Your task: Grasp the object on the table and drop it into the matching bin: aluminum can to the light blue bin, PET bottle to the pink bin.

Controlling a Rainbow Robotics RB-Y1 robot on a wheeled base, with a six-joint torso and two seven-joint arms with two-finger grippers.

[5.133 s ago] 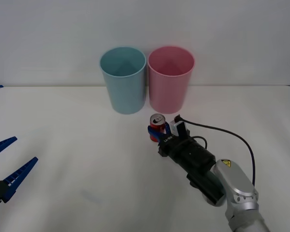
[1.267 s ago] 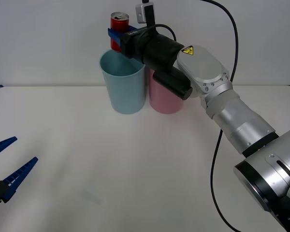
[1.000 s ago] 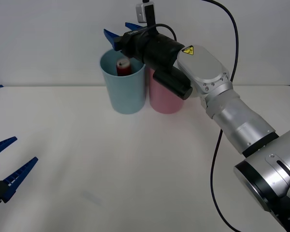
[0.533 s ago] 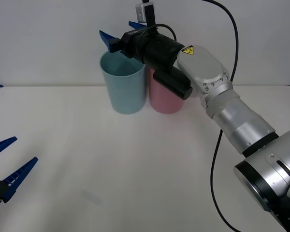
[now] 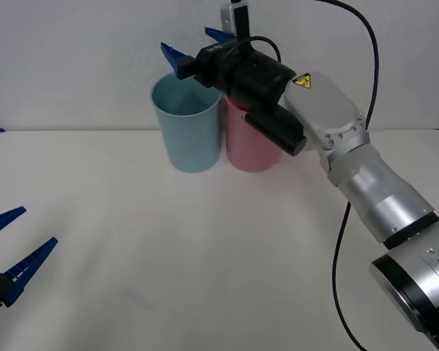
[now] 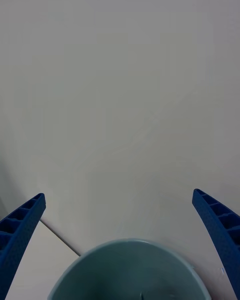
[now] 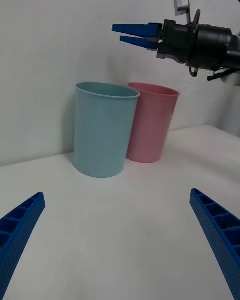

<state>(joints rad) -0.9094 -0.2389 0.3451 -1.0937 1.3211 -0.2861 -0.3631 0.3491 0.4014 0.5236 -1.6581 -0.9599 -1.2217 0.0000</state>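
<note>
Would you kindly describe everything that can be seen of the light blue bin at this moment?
The light blue bin is a tall round container of smooth, plain plastic, tapering toward its base, open at the top with a thin rim. It stands upright on the white table near its far edge, close beside the pink bin on the robot's left of it. The open right gripper hangs above its mouth without touching it. What lies at its bottom cannot be made out.

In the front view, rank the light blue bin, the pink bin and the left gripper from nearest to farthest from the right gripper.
1. Light blue bin: directly beneath the open right gripper.
2. Pink bin: beside it, under the right arm.
3. Left gripper: open, low at the table's near left edge.
</note>
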